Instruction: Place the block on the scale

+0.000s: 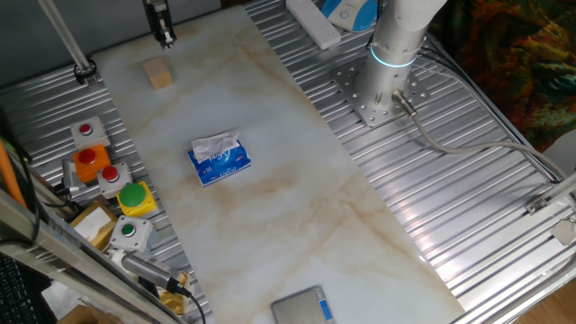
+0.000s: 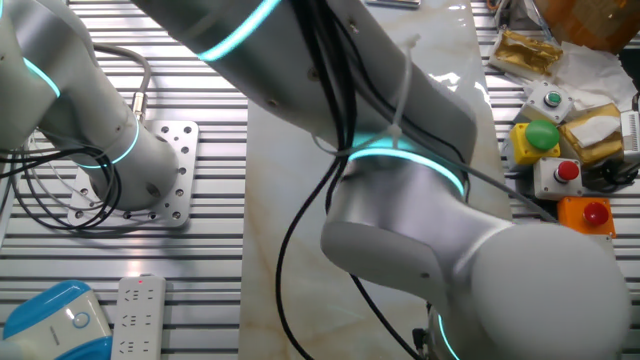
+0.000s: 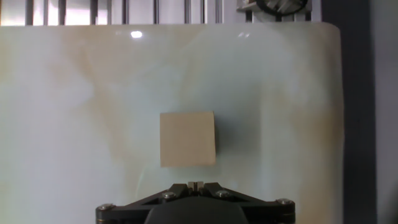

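The block [image 1: 158, 74] is a small light-tan wooden cuboid lying on the marble tabletop at the far left end. In the hand view the block [image 3: 188, 139] sits just ahead of the fingertips, untouched. My gripper [image 1: 164, 37] hangs above and slightly behind it. Seen from the hand camera, the gripper [image 3: 196, 185] has its two fingers pressed together, shut on nothing. The scale [image 1: 304, 307], a flat grey slab with a blue strip, lies at the near edge of the table, far from the block. In the other fixed view the arm hides the block, but the scale's edge shows at the top.
A blue-and-white tissue pack [image 1: 219, 159] lies mid-table between block and scale. Button boxes [image 1: 108, 180] line the left side on the ribbed metal deck. The arm's base [image 1: 382, 90] stands on the right. A power strip [image 1: 313, 22] lies at the back.
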`<action>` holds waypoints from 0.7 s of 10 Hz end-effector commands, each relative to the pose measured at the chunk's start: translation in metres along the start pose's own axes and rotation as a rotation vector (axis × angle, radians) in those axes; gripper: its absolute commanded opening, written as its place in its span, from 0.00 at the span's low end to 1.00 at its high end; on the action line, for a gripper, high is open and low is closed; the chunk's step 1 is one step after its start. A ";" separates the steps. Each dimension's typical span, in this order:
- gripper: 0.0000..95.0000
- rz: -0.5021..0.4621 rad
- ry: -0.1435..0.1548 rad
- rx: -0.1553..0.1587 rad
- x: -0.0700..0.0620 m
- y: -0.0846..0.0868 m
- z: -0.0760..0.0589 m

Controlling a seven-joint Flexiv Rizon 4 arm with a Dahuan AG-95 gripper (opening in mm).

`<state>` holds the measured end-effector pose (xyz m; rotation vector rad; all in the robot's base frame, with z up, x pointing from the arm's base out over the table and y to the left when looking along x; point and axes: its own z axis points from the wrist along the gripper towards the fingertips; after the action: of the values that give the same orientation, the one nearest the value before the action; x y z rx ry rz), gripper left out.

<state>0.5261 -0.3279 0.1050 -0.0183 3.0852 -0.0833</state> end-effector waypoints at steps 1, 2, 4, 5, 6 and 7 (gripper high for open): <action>0.00 -0.002 -0.001 -0.001 -0.002 -0.001 0.002; 0.00 0.002 -0.002 0.002 -0.002 0.000 0.002; 0.00 0.004 -0.001 0.002 -0.002 0.000 0.002; 0.00 0.004 0.001 0.002 -0.002 0.000 0.002; 0.00 0.006 0.002 0.001 -0.002 0.000 0.002; 0.00 0.005 0.005 0.002 -0.002 0.000 0.002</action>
<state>0.5274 -0.3275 0.1036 -0.0118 3.0915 -0.0844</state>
